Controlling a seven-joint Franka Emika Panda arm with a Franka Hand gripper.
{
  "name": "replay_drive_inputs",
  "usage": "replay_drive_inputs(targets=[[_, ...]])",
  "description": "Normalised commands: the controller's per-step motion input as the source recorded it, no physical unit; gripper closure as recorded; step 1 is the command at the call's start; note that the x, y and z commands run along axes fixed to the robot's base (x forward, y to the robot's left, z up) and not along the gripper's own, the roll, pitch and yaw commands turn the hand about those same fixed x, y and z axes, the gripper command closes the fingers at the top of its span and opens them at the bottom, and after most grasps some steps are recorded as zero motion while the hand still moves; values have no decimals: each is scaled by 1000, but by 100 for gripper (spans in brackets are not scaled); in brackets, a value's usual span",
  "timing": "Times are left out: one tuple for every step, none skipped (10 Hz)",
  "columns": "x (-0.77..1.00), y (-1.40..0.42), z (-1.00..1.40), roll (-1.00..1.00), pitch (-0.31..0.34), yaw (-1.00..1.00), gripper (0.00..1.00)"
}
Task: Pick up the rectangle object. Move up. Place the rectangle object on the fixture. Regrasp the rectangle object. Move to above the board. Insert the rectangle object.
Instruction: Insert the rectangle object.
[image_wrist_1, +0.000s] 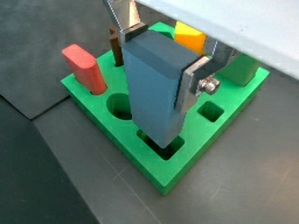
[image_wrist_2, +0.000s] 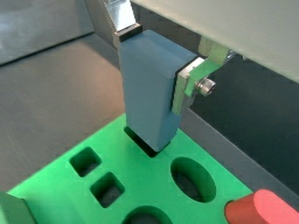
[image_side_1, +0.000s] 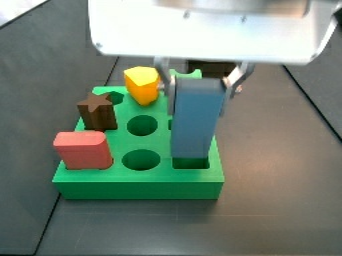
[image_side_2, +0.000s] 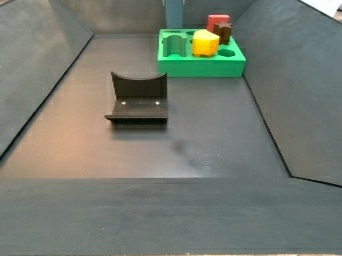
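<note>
In both wrist views the rectangle object (image_wrist_1: 159, 87) (image_wrist_2: 152, 87) was clamped by the gripper (image_wrist_1: 162, 61) (image_wrist_2: 158, 54), its lower end just above a board (image_wrist_1: 176, 171) (image_wrist_2: 70, 188) slot. In a side view it (image_side_1: 195, 120) stood upright beside a yellow piece (image_side_1: 142, 85). In a side view the fixture (image_side_2: 136, 98) lay apart.

Slate-blue rectangle object (image_wrist_1: 158, 83), plain and smooth, sits between the gripper (image_wrist_1: 162, 59) and its silver plates. The board (image_wrist_1: 176, 171) glows bright green, dark inside its cut-outs. A red block (image_side_1: 83, 150), a yellow piece (image_side_1: 142, 85) and a brown star piece (image_side_1: 96, 109) stand on it. The fixture (image_side_2: 136, 98) is near-black on a dark grey floor (image_side_2: 160, 190).
</note>
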Motion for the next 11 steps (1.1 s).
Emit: replay_drive_inputs(targets=[[-17,-9,-206,6,0,-134,100],[-3,-14,-154,0,-1,-123,100],[0,0,-120,-3,-7,-180,100],[0,-51,-146,0,-16,-163,100],[26,-131,-117,-26,-34,-183,100],[206,-109,-89,-3,-7,-83,100],[163,-97,-189,0,-10,0,100],[226,-80,-189,0,-9,3,100],[229,0,-191,0,-1,97,100],[177,0,-163,0,0,131,100],[80,71,-174,21,0,126,100]])
